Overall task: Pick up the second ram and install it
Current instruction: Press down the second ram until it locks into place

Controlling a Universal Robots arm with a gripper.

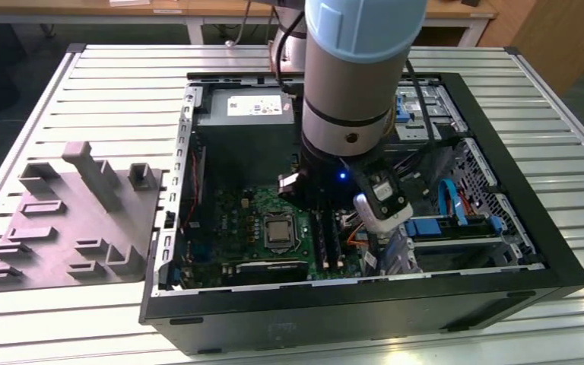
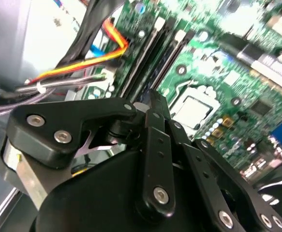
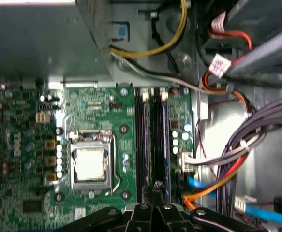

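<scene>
The second ram (image 3: 159, 140) is a thin dark stick standing in a long black slot of the green motherboard (image 3: 97, 104); it also appears in the second wrist view (image 2: 166, 60) and in the exterior view (image 1: 334, 239). My gripper (image 3: 156, 187) is shut, its two black fingers pressed together with nothing between them. The tips hang over the near end of that stick, as the second wrist view also shows (image 2: 153, 99). I cannot tell whether they touch it. Another long black slot (image 3: 141, 140) runs alongside.
The open black computer case (image 1: 373, 304) walls in the work space. Beside the slots are the CPU socket (image 3: 89, 164) and bundles of grey, orange and blue cables (image 3: 237, 154). The grey moulded tray (image 1: 69, 228) lies on the slatted table at the exterior view's left.
</scene>
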